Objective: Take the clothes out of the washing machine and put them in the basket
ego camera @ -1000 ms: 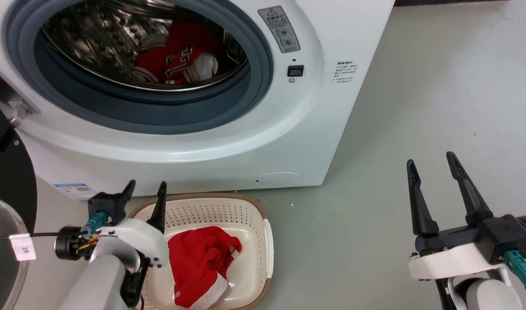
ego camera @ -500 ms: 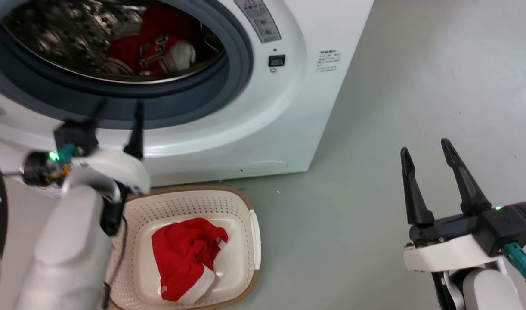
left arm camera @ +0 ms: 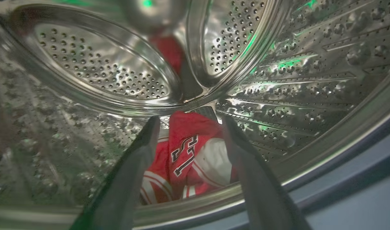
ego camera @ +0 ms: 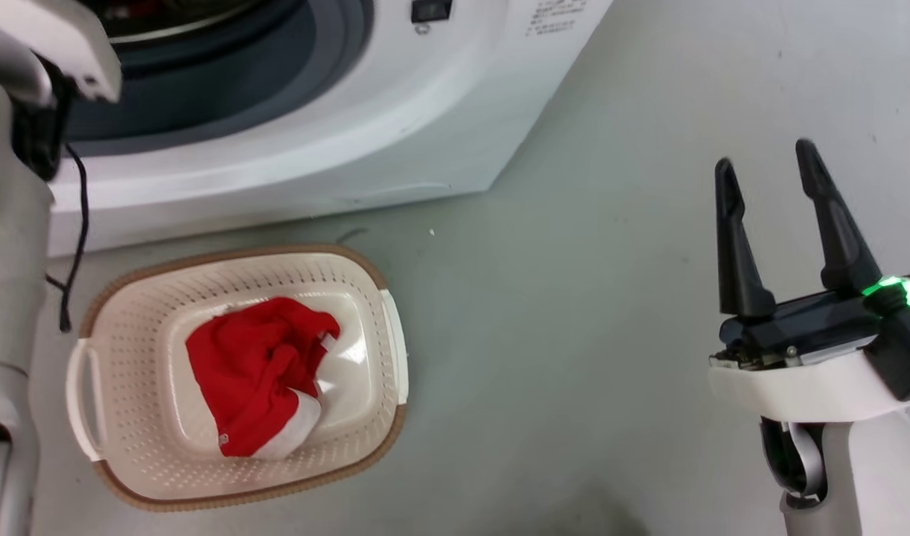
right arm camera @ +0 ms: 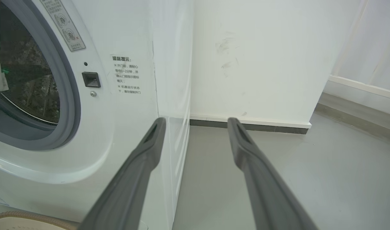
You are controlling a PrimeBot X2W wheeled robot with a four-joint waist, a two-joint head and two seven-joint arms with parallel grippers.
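Observation:
The white washing machine [ego camera: 395, 97] fills the top left of the head view. In the left wrist view a red jersey [left arm camera: 188, 159] with white sleeves and black-edged lettering lies low in the steel drum [left arm camera: 96, 73]. My left gripper [left arm camera: 190, 123] is open at the drum mouth, its fingers framing the jersey and apart from it. The cream basket [ego camera: 384, 327] sits on the floor in front of the machine with a crumpled red and white garment [ego camera: 258, 372] in it. My right gripper [ego camera: 771, 167] is open and empty over the floor at the right.
My pale left forearm [ego camera: 12, 246] with a black cable rises along the left edge of the head view. A white wall [right arm camera: 262, 57] with a dark skirting stands behind the machine. Grey floor [ego camera: 574, 313] spreads right of the basket.
The head camera has tilted down, so the porthole has slid up partly out of the picture. My left arm has risen from beside the basket up to the drum opening. The right gripper stays open.

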